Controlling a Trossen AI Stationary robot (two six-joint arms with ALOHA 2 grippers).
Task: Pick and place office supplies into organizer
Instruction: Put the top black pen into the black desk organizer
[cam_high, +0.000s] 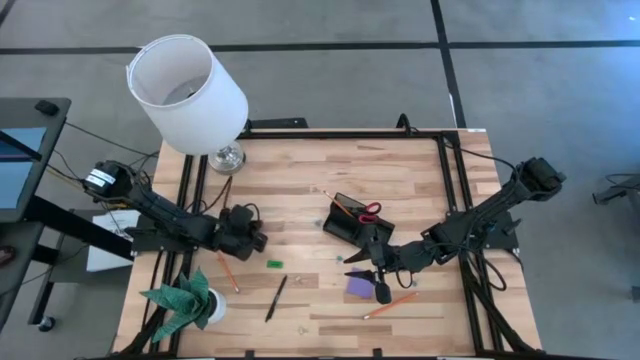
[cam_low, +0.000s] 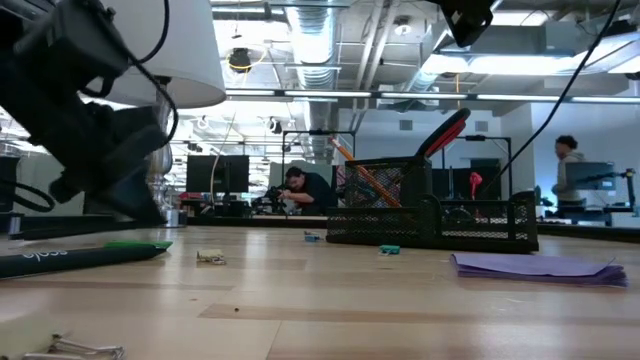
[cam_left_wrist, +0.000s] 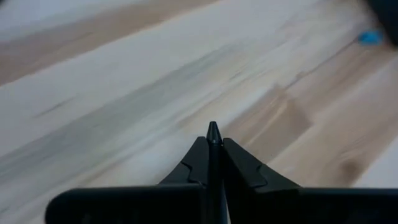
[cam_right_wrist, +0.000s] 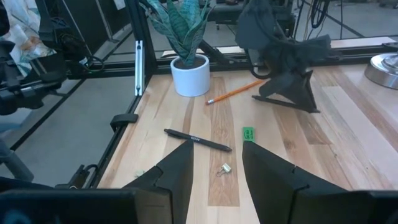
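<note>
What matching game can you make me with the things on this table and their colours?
Things:
1. scissors
2. note pad
3. plant
4. lamp

Colours:
A. green
B. white
C. red handles
D. purple

Pairs: 1-C, 2-D, 3-A, 4-B

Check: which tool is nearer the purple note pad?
Right. The right tool hangs open at the purple note pad's edge; the left tool, shut, sits well across the table from it.
</note>
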